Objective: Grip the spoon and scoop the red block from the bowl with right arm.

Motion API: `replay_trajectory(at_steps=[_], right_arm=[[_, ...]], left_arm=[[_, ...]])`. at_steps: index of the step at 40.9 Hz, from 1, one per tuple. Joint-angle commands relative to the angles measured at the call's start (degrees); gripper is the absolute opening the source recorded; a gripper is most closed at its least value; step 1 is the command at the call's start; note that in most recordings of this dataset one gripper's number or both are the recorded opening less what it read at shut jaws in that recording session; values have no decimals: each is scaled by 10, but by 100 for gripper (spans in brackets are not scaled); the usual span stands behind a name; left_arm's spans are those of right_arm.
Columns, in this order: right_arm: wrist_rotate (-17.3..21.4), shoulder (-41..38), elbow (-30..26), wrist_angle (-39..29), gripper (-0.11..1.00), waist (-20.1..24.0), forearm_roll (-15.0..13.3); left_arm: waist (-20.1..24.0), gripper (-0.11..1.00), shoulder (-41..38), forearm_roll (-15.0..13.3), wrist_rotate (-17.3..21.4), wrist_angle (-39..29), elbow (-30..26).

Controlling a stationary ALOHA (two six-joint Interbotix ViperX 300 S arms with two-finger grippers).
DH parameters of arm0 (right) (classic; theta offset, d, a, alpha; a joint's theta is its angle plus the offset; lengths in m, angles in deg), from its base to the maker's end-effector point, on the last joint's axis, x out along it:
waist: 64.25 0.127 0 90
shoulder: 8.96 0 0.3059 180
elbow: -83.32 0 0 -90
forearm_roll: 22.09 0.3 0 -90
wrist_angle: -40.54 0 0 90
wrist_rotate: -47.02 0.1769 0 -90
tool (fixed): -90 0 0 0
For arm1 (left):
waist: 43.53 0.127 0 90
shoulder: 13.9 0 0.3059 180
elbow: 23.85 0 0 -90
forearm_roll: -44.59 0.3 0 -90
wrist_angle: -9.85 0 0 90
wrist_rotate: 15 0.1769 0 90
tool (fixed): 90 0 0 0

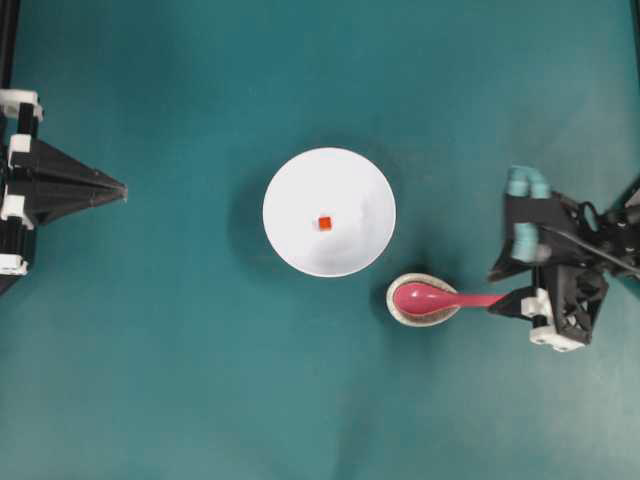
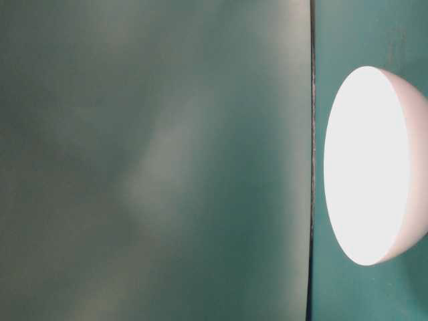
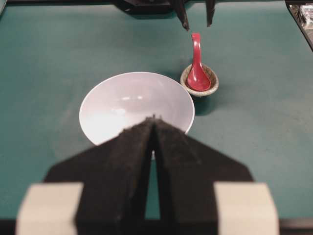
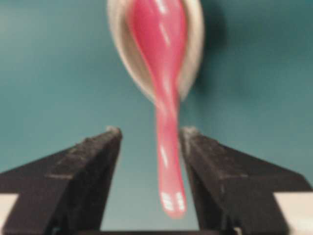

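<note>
Spoon (image 4: 165, 112) rests with its scoop in a small speckled dish (image 1: 398, 303) beside the bowl (image 1: 290, 180), handle lying between the right gripper's (image 4: 150, 134) wide-open, empty jaws. Closing off-centre could tip the handle sideways; the left gripper (image 3: 154, 132) sits shut.

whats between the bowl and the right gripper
The spoon, its scoop resting in the small speckled dish beside the bowl, handle running to the open right gripper; the overhead view shows it.

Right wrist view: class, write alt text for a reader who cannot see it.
A pink spoon lies with its handle between the open right claw fingers, untouched. Its scoop rests in a small oval dish on the teal table.
</note>
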State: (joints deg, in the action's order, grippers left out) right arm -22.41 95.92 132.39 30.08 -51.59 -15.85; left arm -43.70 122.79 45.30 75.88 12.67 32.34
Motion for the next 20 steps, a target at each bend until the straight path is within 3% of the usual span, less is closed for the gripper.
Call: replay_trajectory(at_steps=[1,9,13,20], right_arm=[[2,12,37,121,58,3,-4],[2,-5,127,364,58,3,-2],[1,-33,156,479,57,4,18],[-11,-104,176,592,58,15,49]], left_arm=[[-2,0,-4,1,0,4,-7],[-2,0,-4,1,-10,5,-7],[-2,0,-4,1,-11,5,-8],[-2,0,1,1,-11,5,-10]])
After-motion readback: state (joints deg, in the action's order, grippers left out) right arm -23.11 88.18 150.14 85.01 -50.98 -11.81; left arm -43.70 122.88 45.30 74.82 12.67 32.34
